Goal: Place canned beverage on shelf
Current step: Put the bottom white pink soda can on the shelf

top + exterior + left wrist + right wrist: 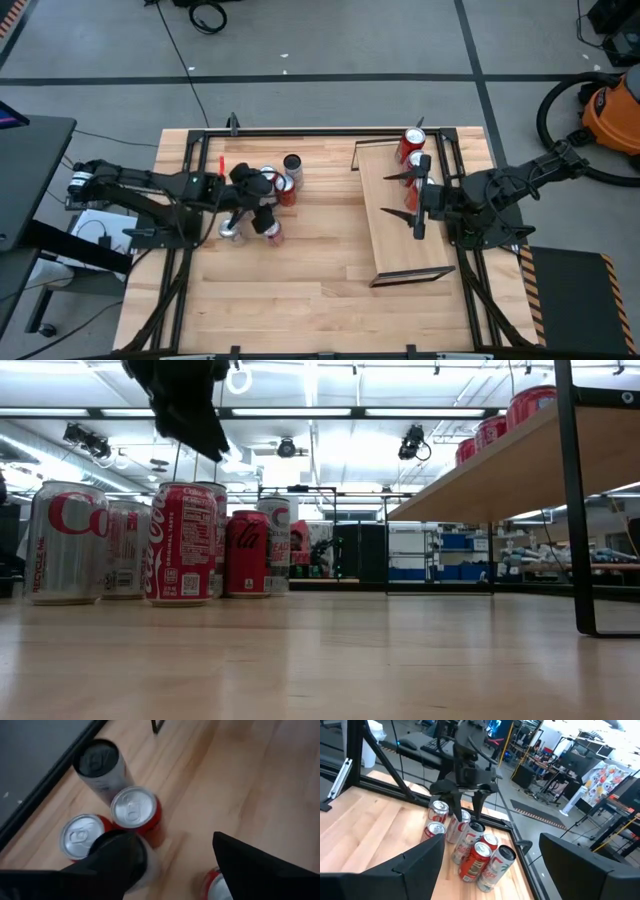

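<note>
Several beverage cans (262,205) stand upright in a cluster on the table's left half, also seen as cans (475,852) in the right wrist view: red ones, silver ones (65,540) and two black-topped ones (97,762). My left gripper (465,805) hangs open just above the cluster, fingers slanting down, clear of the can tops (185,485). The shelf (405,210) is a light-wood board raised on dark uprights (575,510) at the right. Red cans (412,145) stand at its far end. My right gripper (410,197) is open above the shelf, holding nothing.
Black metal rails (300,131) run along the table's edges. The near half of the tabletop (300,290) lies bare between the cluster and the shelf. An orange vacuum (610,115) stands on the floor beyond the far right corner.
</note>
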Controlling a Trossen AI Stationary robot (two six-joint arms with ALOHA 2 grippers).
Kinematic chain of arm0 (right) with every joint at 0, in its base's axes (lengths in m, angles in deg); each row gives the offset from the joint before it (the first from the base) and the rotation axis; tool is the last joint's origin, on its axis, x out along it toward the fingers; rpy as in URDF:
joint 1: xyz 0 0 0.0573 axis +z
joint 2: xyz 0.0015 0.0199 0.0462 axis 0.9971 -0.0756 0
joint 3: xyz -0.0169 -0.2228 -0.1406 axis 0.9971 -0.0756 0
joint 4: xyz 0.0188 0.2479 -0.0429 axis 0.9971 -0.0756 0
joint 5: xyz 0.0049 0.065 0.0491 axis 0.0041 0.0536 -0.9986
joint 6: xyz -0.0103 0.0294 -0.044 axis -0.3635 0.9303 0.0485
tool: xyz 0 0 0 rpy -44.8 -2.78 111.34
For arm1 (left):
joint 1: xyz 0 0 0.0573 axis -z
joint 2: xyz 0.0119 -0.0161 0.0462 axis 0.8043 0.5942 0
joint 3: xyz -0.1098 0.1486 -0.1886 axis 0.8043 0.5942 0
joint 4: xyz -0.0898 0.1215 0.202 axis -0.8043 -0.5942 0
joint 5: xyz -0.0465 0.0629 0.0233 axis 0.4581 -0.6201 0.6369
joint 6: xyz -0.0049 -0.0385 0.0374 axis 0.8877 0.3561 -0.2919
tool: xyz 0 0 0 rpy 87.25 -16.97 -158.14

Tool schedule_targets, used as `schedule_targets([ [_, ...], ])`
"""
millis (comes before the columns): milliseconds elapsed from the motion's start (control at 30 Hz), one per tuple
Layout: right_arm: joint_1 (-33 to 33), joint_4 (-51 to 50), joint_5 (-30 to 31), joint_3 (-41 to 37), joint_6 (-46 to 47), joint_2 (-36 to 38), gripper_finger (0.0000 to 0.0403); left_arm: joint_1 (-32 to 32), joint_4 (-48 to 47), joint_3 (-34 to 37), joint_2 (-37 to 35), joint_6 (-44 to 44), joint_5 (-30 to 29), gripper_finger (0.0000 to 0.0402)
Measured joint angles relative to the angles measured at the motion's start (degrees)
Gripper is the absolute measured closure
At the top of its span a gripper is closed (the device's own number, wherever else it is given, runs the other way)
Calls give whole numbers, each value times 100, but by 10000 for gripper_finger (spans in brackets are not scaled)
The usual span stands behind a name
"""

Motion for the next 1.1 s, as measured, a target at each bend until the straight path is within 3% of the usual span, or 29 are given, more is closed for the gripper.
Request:
schedule_targets([
  [233, 22, 172, 198, -286, 63, 16, 68, -682, -169, 0, -66, -747, 485, 123],
  [433, 22, 813, 220, -634, -33, 11, 68, -909, -212, 149, -57, -1138, 912, 123],
  [1100, 22, 548, 200, -651, 108, 16, 68, -789, -87, 347, -35, -1281, 543, 123],
])
